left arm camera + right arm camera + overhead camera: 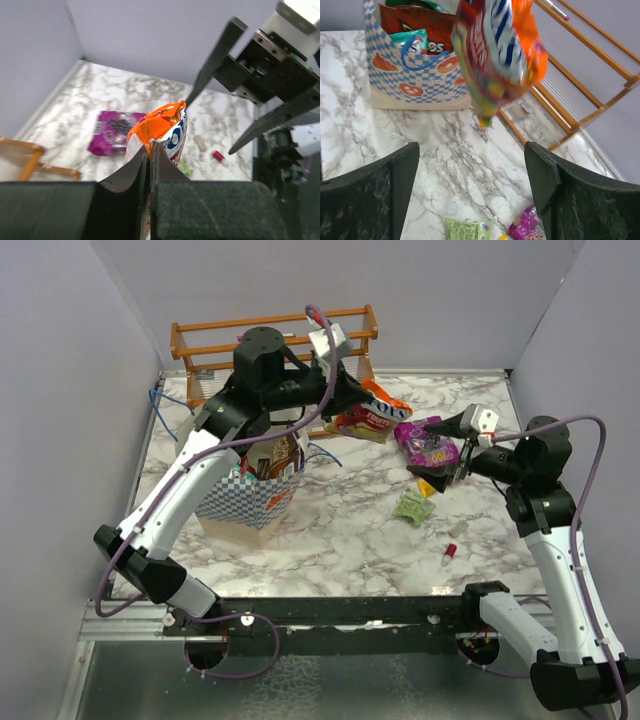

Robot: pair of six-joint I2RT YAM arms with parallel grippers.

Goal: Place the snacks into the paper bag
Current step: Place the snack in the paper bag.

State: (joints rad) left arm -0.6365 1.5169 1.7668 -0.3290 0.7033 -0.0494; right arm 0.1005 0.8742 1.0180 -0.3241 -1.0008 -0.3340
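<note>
The paper bag (250, 502) stood open, with packets inside, below the left gripper (149, 150) and off to its left. That gripper was clenched on an edge of the orange-and-red packet (162, 127), which hung beneath it clear of the table (340, 530). By my judgement the packet needed carrying squarely over the bag's mouth, its dangling tail past the rim, before any release. The right gripper (447, 450) hovered agape well above the magenta pack (425, 445), the small light-green packet (412, 506) lying near it on the robot's side
</note>
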